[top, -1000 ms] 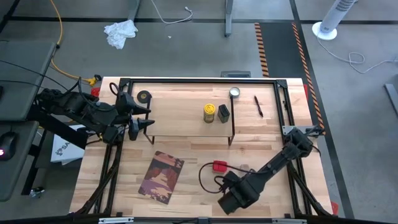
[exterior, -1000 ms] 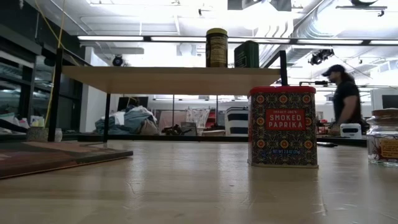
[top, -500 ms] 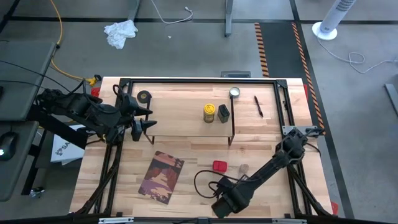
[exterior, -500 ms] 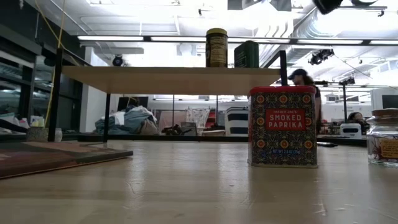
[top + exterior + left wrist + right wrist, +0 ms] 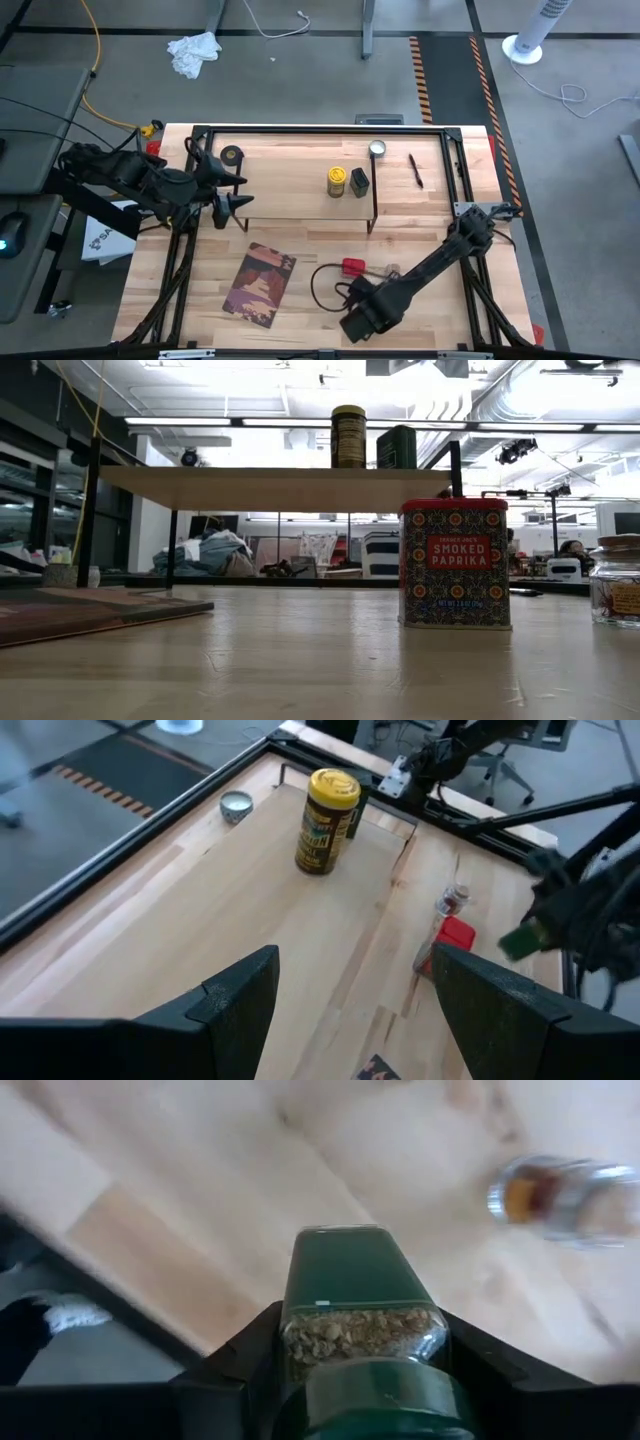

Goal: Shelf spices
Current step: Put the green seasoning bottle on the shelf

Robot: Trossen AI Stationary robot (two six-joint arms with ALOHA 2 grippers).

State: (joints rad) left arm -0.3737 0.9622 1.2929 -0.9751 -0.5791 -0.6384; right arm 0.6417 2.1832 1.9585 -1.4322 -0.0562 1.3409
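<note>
A: Right claw (image 5: 360, 1380) is clenched on the green-topped jar (image 5: 358, 1295), fingers on either side of the glass, herbs showing through. It's low over the front of the desk (image 5: 300, 225), near the red box (image 5: 353, 266) and the clear glass jar (image 5: 392, 271).

B: And the shelf (image 5: 300, 195)?

A: Farther back, with the yellow-topped jar (image 5: 337, 180) and the dark grey tin (image 5: 360, 182) standing side by side on it, towards its right end. Plenty of bare board to their left.

B: So how should this carry go?

A: I'd lift well clear of the red box first, keep the jar level, then come in above the board rather than from the side, so nothing clips the wire legs. Aim for open board beside the yellow-topped jar, not touching it, and set the base flat before letting go.

B: The left claw (image 5: 350, 1010)?

A: Spread wide, holding nothing, waiting at the shelf's left end.
</note>
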